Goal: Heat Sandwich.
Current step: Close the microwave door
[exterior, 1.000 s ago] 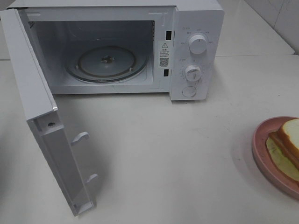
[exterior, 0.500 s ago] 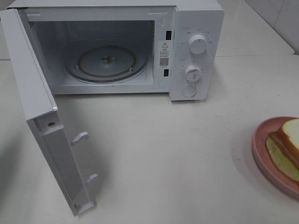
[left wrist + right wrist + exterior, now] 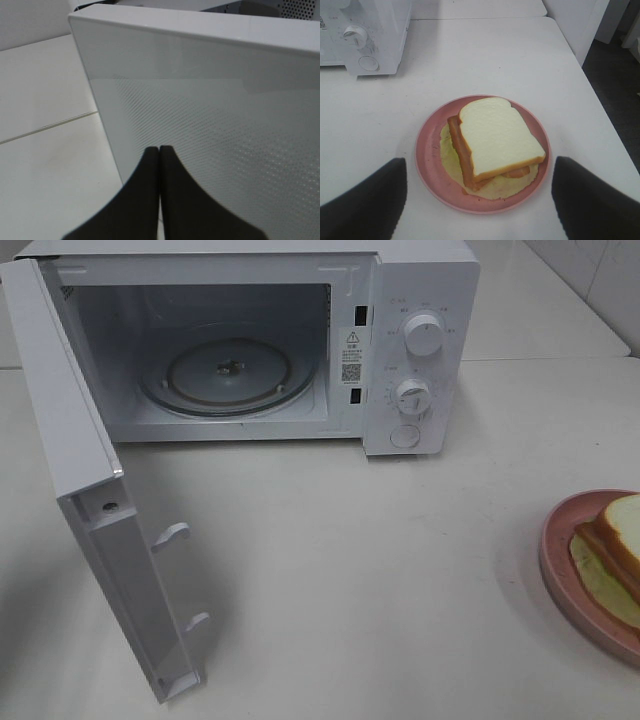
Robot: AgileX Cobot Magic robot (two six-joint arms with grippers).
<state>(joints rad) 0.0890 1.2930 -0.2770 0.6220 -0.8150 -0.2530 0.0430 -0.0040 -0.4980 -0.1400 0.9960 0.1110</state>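
The sandwich (image 3: 495, 137), white bread over a reddish ham layer and pale yellow filling, lies on a round pink plate (image 3: 427, 150) at the table's right edge; it also shows in the exterior view (image 3: 615, 545). The white microwave (image 3: 420, 350) stands at the back with its door (image 3: 90, 500) swung wide open and its glass turntable (image 3: 225, 375) bare. My right gripper (image 3: 480, 200) is open above the plate, a finger on each side of it. My left gripper (image 3: 159, 160) is shut and empty, close to the door's outer face (image 3: 225, 125). Neither gripper shows in the exterior view.
The microwave's two knobs (image 3: 424, 335) and round button (image 3: 405, 436) face front. The open door juts toward the table's front left. The table's right edge (image 3: 600, 100) runs close to the plate, with dark floor beyond.
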